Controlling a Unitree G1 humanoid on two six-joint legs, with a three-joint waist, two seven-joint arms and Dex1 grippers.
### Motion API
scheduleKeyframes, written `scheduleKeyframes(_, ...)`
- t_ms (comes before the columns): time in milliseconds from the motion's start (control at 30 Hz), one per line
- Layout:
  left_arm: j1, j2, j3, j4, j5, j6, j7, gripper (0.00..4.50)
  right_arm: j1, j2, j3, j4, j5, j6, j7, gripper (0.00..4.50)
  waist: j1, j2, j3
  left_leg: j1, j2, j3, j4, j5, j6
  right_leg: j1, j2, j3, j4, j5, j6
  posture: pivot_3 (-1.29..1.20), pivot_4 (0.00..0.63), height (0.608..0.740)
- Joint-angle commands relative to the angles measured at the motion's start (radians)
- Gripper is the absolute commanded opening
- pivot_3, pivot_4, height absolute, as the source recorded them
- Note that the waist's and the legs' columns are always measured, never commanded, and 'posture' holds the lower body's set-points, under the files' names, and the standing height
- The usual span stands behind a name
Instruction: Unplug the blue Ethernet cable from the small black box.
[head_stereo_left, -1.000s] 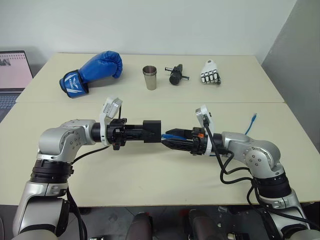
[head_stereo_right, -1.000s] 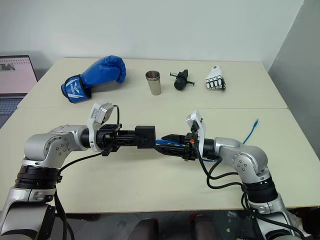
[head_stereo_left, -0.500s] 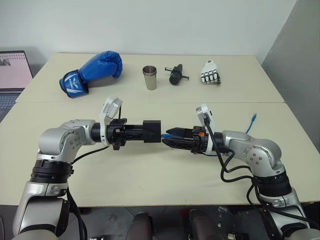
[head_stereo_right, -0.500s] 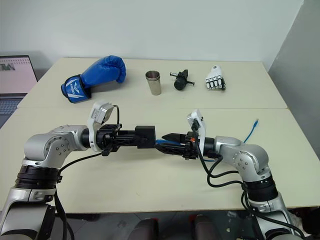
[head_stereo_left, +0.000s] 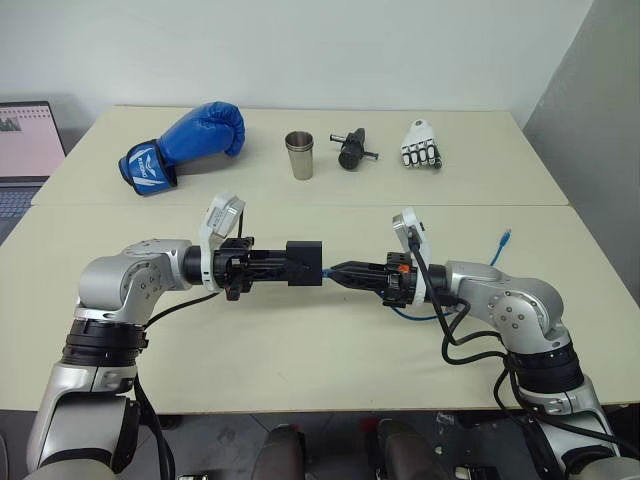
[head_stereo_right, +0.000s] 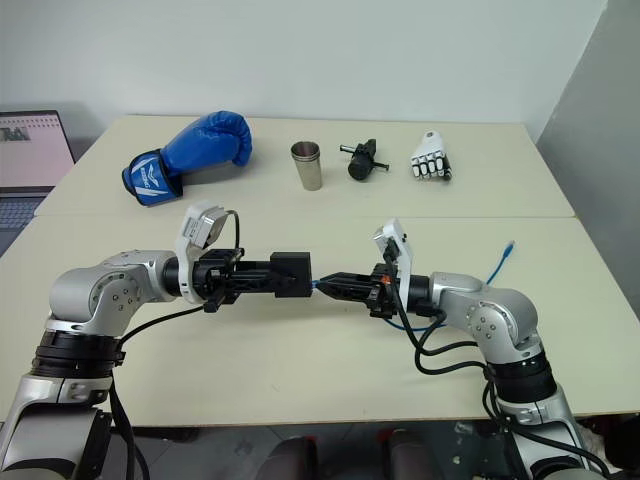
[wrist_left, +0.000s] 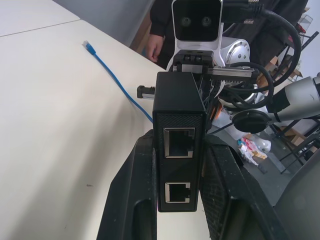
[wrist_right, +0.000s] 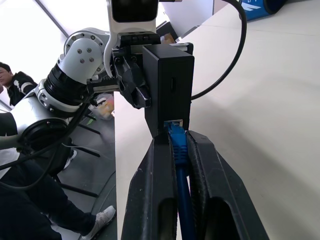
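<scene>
Cable: the thin bright-blue Ethernet cable is plugged by its near end into one face of the small matte black box. From there it runs toward my right, sags onto the bench behind my right wrist, and ends in a loose plug lying on the pale bench by the right edge.
Box: held up above the bench in front of me, between my two arms; two empty network sockets show on the face turned to my left wrist.
Left pincer: shut on the sides of the black box, pointing level toward my right.
Right pincer: closed together on the blue cable just behind its plug, pointing level toward my left, tips almost touching the box.
Key relation: the plug's long axis lies in line with both pincers, so I judge the pull should go straight to my right, away from the box; my right arm is the one at the plug.
Risk: the plug's latch may not be pressed; I cannot tell.
Further off: a blue boxing glove, a steel cup, a black cylindrical tool and a white robotic hand stand along the far bench.
</scene>
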Motion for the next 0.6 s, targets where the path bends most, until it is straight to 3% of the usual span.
scheduleKeyframes(33,-0.029,-0.002,0.007,-0.014,-0.002,-0.005,-0.003,0.78,-0.017,0.005,-0.001,-0.030,0.003,-0.007,0.014,0.04,0.000,0.000,0.000,0.000,0.000,0.000,0.000,0.000,0.000,0.000,0.000,0.000,0.000,0.000,0.000,0.00,0.150,0.740)
scheduleKeyframes(300,-0.030,-0.006,0.006,-0.016,-0.002,-0.002,0.000,0.78,-0.015,-0.001,0.001,-0.034,0.001,-0.007,0.018,0.04,0.000,0.000,0.000,0.000,0.000,0.000,0.000,0.000,0.000,0.000,0.000,0.000,0.000,0.000,0.000,0.00,0.150,0.740)
scheduleKeyframes(600,-0.014,0.053,0.012,0.007,0.043,-0.047,-0.035,0.78,0.015,-0.071,-0.026,-0.032,0.000,0.004,0.054,0.04,0.000,0.000,0.000,0.000,0.000,0.000,0.000,0.000,0.000,0.000,0.000,0.000,0.000,0.000,0.000,0.00,0.150,0.740)
